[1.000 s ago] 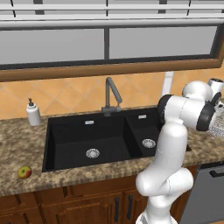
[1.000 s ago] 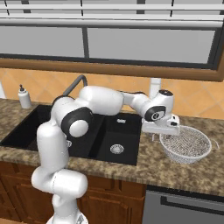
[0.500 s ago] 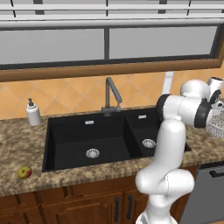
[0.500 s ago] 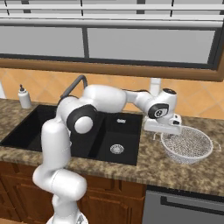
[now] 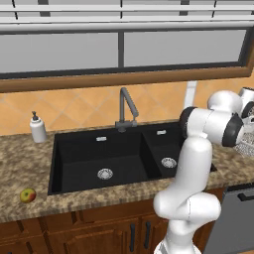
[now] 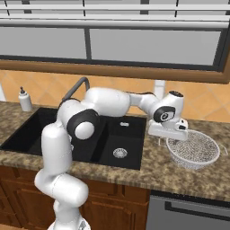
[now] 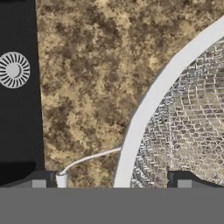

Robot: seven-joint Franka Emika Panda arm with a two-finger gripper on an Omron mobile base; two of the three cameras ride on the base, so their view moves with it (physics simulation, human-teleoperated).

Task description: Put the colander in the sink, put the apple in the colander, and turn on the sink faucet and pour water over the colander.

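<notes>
The colander point(image 6: 194, 149) sits upright on the granite counter, right of the sink point(image 6: 127, 134). My gripper point(image 6: 172, 138) hangs at its left rim, open. In the hand view the pale rim of the colander point(image 7: 151, 100) runs between the two fingertips of the gripper point(image 7: 113, 183), one finger outside and one over the mesh. At the right edge of the left base view a sliver of the colander point(image 5: 246, 147) shows under the hand. The apple point(image 5: 28, 195) lies on the counter left of the sink point(image 5: 84, 154). The faucet point(image 5: 126, 106) stands behind the basins, with no water running.
A white soap dispenser point(image 5: 37, 128) stands at the back left of the counter. The small basin's drain point(image 7: 14, 70) lies close to the colander. A dishwasher front point(image 6: 193, 211) sits below the counter on the right. Windows run above the tiled backsplash.
The arm has edged right and the hand has sunk a little onto the colander's left rim. The colander has shifted slightly right, and the apple has not moved.
</notes>
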